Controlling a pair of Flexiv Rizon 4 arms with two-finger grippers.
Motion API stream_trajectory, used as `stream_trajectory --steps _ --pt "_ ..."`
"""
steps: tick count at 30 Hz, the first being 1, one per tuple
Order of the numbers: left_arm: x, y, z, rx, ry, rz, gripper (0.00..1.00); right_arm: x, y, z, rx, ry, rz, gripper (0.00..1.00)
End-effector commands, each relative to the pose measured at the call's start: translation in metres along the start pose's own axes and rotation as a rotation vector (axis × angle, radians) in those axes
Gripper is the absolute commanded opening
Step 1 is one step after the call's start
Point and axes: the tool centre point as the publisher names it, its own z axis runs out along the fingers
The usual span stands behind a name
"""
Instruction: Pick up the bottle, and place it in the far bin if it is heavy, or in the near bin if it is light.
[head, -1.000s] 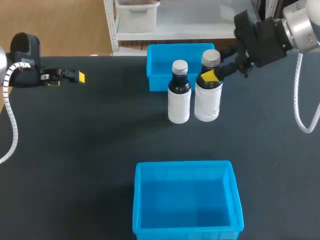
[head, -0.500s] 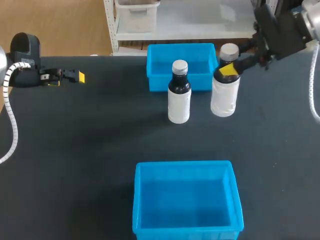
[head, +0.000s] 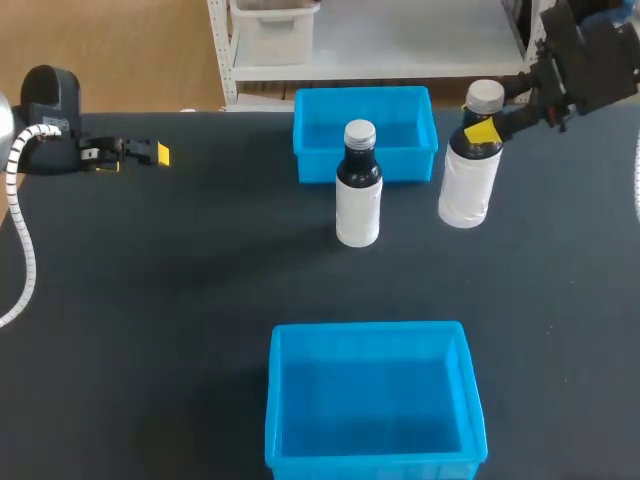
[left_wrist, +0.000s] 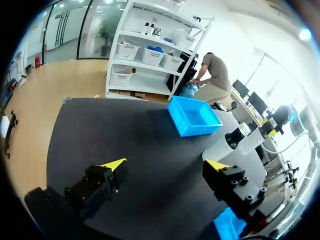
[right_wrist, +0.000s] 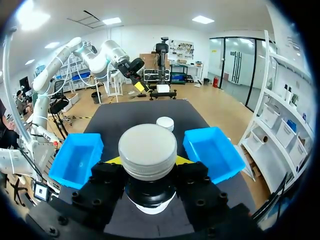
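A matte black table (head: 150, 300) fills the head view. At its right, the right claw (head: 483, 132) is clamped on the held bottle (head: 468, 190), a white-labelled dark plastic bottle with a grey screw cap. Its 2 yellow tips pinch the neck just under the cap, and the bottle hangs upright below them. Beside that claw, toward the table's middle, sits the far bin (head: 315, 160), an open rectangular tub of blue plastic. Just in front of this bin stands the second bottle (head: 358, 200), of the same kind, upright and apart from the held one. The near bin (head: 370, 330), a matching blue tub, lies well apart from the claw. The left claw (head: 150, 153) rests at the table's left edge, far from all 4 things.

In the left wrist view the left claw's fingers are spread wide over bare table, nothing between them. The far bin lies ahead, and both bottles are beyond 1 finger.

In the right wrist view both fingers press the held bottle's dark neck, the cap above them. The second bottle's cap shows just ahead, and 1 bin lies to each side.
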Motion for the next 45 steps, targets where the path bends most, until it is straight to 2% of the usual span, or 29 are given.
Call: stream_trajectory --steps 1,28,38,45 --pt "0.000 0.000 0.000 0.000 0.000 0.000 1.00 -0.001 -0.002 -0.001 -0.005 -0.005 0.000 0.00" --pt "0.000 0.000 0.000 0.000 0.000 0.000 1.00 -0.005 0.006 -0.012 0.029 -0.006 -0.008 0.00" --pt "0.000 0.000 0.000 0.000 0.000 0.000 1.00 -0.020 -0.003 -0.012 0.026 0.002 -0.011 0.00" --pt "0.000 0.000 0.000 0.000 0.000 0.000 1.00 -0.030 -0.022 -0.008 0.041 0.012 -0.016 0.00"
